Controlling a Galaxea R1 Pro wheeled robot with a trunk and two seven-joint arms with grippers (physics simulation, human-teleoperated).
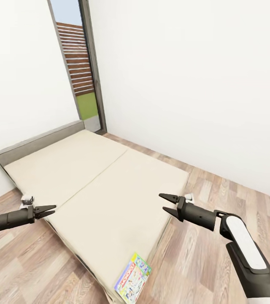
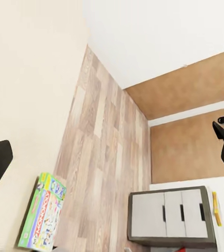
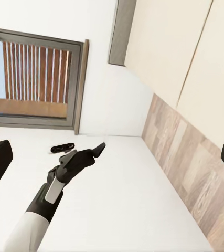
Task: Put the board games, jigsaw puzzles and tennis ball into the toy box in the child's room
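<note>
A Monopoly board game (image 1: pixel 133 278), a flat box with a green edge, lies on the near corner of the bed (image 1: pixel 88 177); the left wrist view also shows the board game (image 2: pixel 42 220) at the mattress edge. Both my arms hang above the bed's near half. My left gripper (image 1: pixel 50 210) is open and empty over the mattress's left edge. My right gripper (image 1: pixel 165 204) is open and empty over the right edge, well above and beyond the box. The toy box and tennis ball are out of view.
The beige mattress has a dark grey headboard (image 1: pixel 38 143) against the left wall. A tall window (image 1: pixel 78 63) stands in the far corner. Wood-plank floor (image 1: pixel 219 190) runs along the bed's right side. A dark grey cabinet (image 2: pixel 172 215) stands on the floor past the bed's foot.
</note>
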